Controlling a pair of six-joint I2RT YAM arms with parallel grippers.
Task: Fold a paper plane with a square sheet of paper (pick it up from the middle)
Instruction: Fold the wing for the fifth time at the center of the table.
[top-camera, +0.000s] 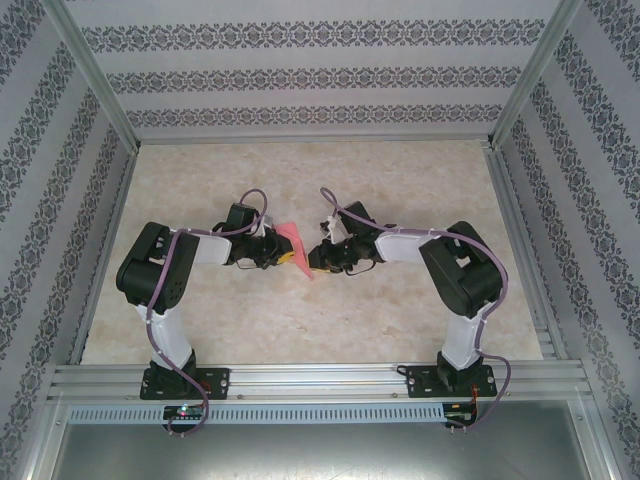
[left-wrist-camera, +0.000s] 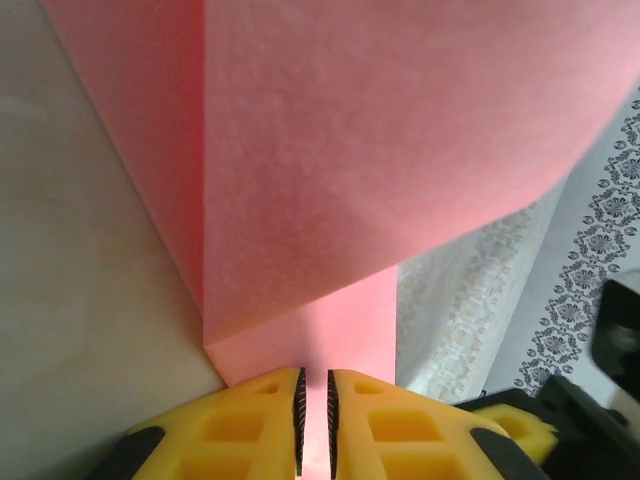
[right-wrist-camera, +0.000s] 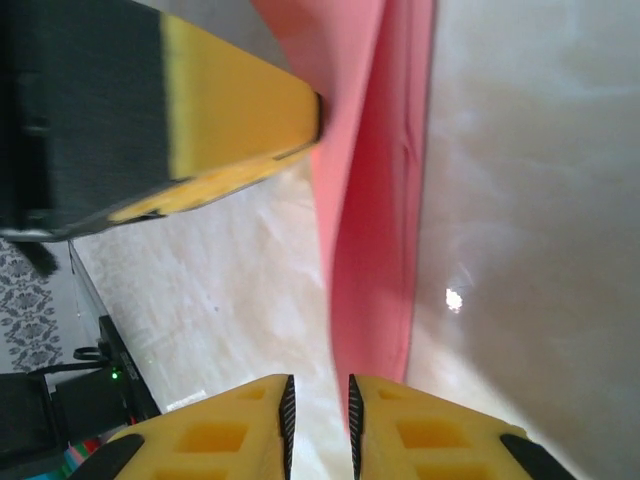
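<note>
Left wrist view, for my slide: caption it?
Left gripper shut on the creased salmon-pink paper, table behind.

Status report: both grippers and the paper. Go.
Left gripper shut on folded pink paper. Right gripper at its edge, jaws nearly closed, grip unclear. Nothing in the way.

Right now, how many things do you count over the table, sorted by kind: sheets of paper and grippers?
Pink paper: 1
Grippers: 2, the left gripper and the right gripper
Total: 3
</note>
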